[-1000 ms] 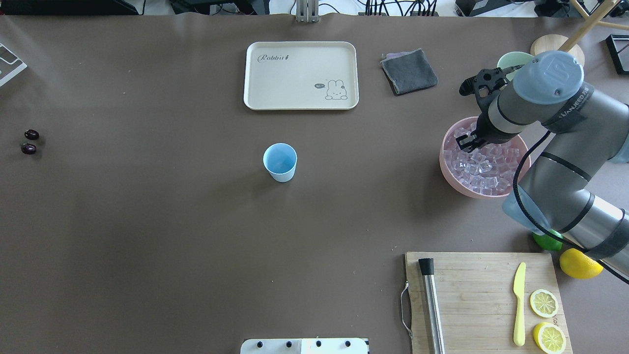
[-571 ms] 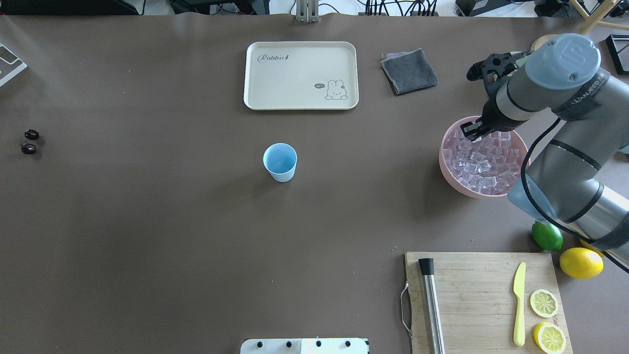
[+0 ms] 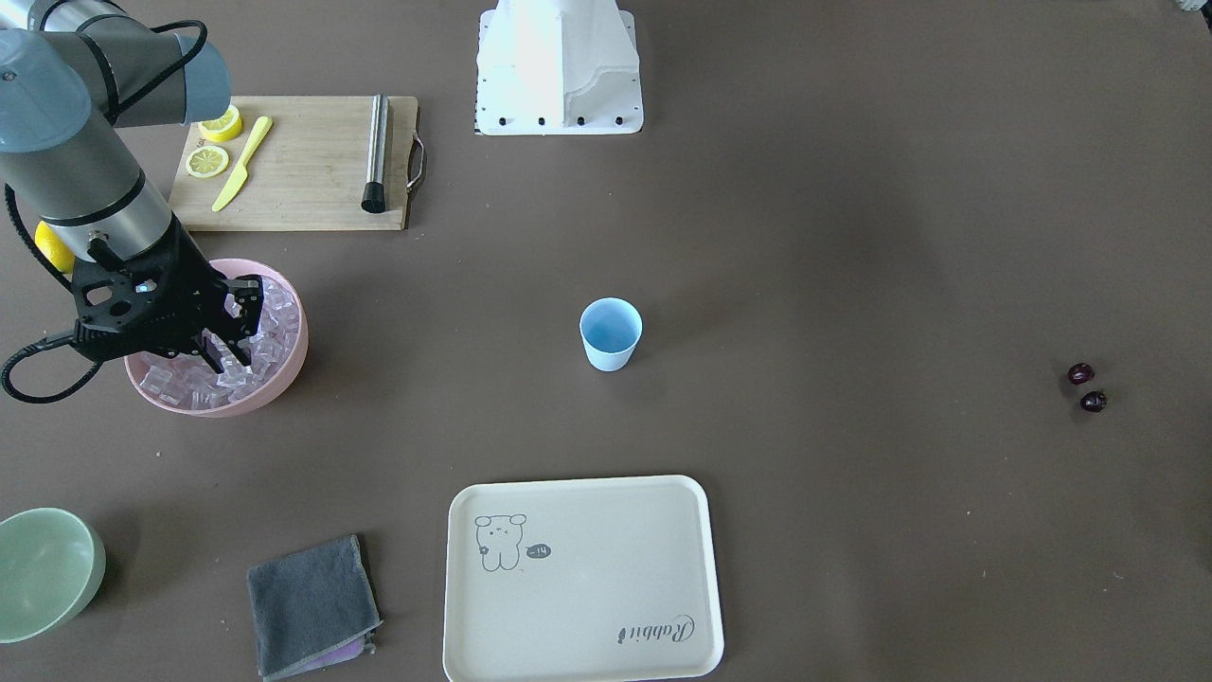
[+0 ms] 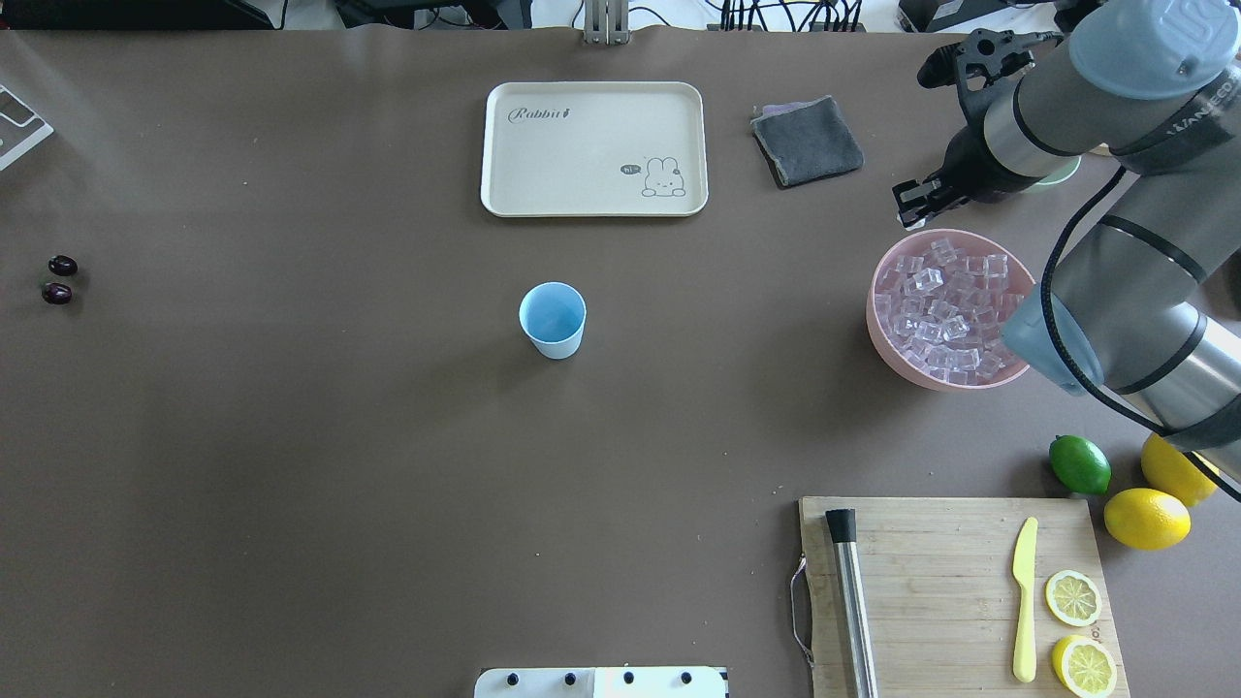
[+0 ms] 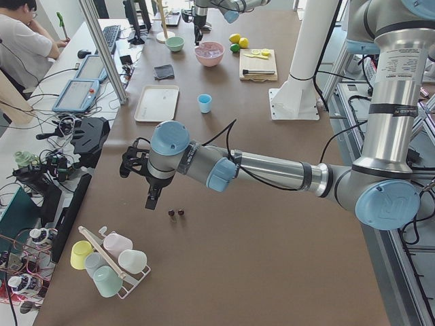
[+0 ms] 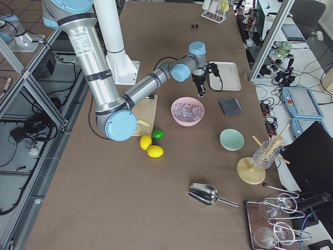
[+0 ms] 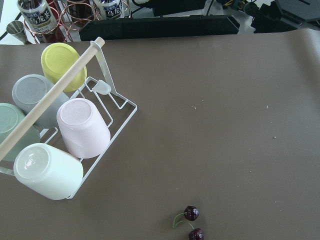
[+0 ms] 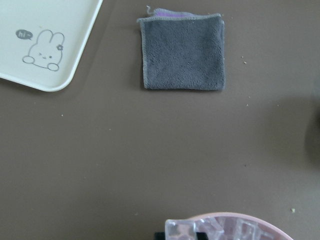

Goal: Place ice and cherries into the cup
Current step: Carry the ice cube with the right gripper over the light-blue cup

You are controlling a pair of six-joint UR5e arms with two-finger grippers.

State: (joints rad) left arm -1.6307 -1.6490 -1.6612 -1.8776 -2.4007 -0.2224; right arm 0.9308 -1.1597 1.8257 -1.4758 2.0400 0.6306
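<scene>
Lifted clear, right pincer (image 4: 912, 205) narrowly grips ice (image 8: 183, 230).

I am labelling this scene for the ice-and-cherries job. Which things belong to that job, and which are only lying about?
Belong to the job: ice, pink bowl holding it, cherries, cup.

Lying about: tray, grey cloth, cutting board, knife, lemons, lime, green bowl.
</scene>
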